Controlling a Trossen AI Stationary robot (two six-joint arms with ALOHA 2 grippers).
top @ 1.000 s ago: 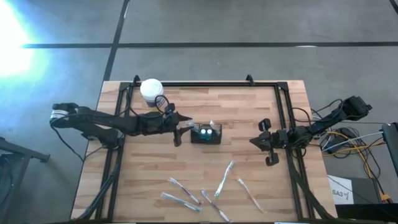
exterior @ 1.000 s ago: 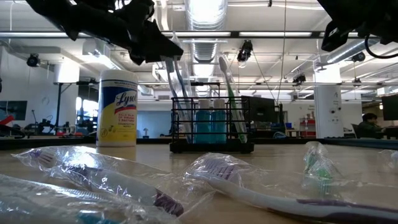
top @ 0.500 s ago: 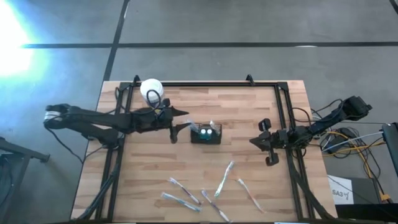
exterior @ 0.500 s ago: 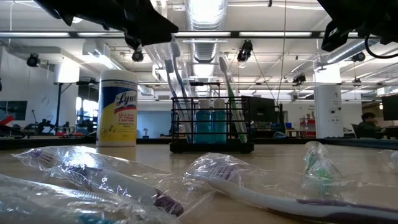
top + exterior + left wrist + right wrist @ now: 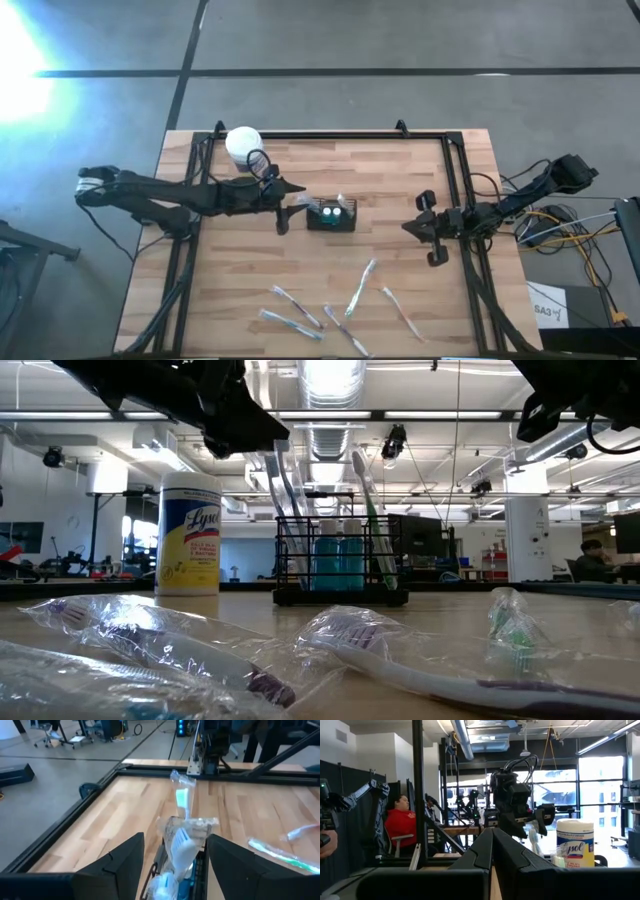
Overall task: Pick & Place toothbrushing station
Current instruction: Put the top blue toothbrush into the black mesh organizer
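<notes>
overhead lights and pipework run across the ceiling of a big workshop, and a person in a red top (image 5: 400,827) sits off behind the rig. on the wooden table (image 5: 400,180) the toothbrushing station (image 5: 331,215), a small black wire holder, stands near the middle with upright toothbrushes (image 5: 368,510) in it, some in clear wrapping. the left gripper (image 5: 287,206) hangs just beside its left end, above the brush tops, jaws spread wide and holding nothing. the wipes canister (image 5: 243,145) with its white lid stands near the table's back edge, apart from the holder. several wrapped toothbrushes (image 5: 361,287) lie loose near the front. the right gripper (image 5: 430,229) waits at the table's right edge, jaws pressed together, empty.
</notes>
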